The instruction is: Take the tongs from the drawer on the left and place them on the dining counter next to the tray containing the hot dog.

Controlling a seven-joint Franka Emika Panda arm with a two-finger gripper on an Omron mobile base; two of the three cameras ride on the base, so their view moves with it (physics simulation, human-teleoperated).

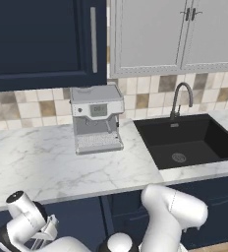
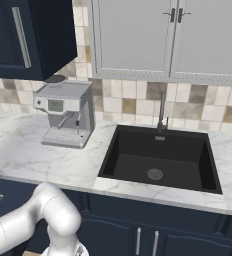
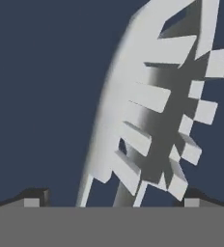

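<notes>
In the hand view, the tongs (image 3: 133,125) loom very close as a pale grey curved metal piece with rows of blocky teeth. They lie against the flat navy surface of the drawer (image 3: 41,96). My gripper (image 3: 114,198) is open, its two dark fingertips (image 3: 35,198) set wide on either side of the tongs' lower end and not touching them. From the left base view, my wrist (image 1: 27,219) hangs low at the lower left, below the counter's front edge. The dining counter, the tray and the hot dog are out of view.
A marble counter (image 1: 32,162) runs across, with a silver coffee machine (image 1: 97,118) against the tiled wall and a black sink (image 1: 187,140) with a faucet (image 1: 181,98) to its right. Navy and grey wall cabinets hang above, navy base cabinets (image 2: 153,235) below.
</notes>
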